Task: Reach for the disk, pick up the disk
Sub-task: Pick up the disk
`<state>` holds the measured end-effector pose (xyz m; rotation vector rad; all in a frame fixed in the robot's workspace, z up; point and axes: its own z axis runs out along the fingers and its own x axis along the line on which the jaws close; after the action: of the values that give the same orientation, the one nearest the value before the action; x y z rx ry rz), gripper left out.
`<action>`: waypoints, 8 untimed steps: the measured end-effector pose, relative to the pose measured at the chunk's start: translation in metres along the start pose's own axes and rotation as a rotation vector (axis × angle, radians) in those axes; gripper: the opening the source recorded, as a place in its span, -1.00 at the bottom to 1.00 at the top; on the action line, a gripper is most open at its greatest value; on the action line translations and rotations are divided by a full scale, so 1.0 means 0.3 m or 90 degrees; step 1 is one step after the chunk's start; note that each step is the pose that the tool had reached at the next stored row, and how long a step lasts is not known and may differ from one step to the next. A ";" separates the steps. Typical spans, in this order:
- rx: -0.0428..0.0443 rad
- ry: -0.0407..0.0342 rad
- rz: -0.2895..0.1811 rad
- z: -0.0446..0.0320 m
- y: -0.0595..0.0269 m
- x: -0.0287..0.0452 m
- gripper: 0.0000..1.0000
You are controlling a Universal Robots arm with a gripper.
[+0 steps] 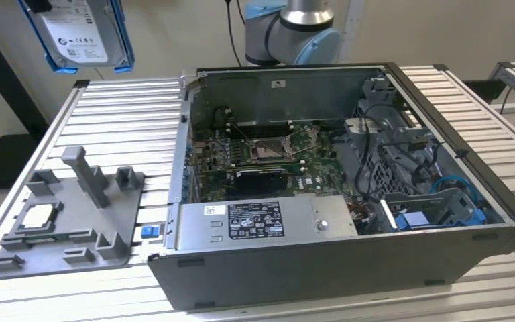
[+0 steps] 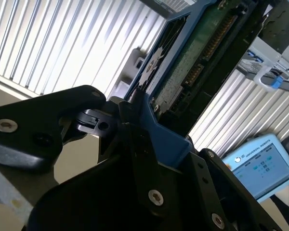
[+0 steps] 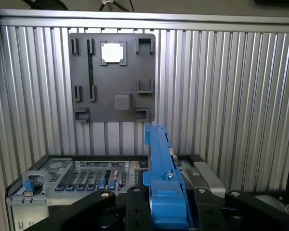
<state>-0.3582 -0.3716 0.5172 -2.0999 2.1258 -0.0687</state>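
exterior view, disk [image 1: 80, 33] hanging high above the slatted table [image 1: 105, 121], off the exterior view's left of the open computer case [image 1: 329, 275], first wrist view, gripper [image 3: 166, 197] clenched on the disk's blue frame

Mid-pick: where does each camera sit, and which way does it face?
Exterior view: off the arm, looking down into the open computer case; the arm's joint shows behind it, and the disk hangs high at the exterior view's left.
First wrist view: on the wrist, looking down past the claw at the slatted table and grey fixture tray.
Second wrist view: on the wrist, looking along the claw at the disk's circuit board.
Shared: all three show the disk; both wrist views show the claw shut on its blue frame.
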 end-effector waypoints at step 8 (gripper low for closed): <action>0.0000 0.0000 0.000 0.010 -0.069 -0.001 -1.00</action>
<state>-0.3374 -0.3716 0.5172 -2.0998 2.1258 -0.0687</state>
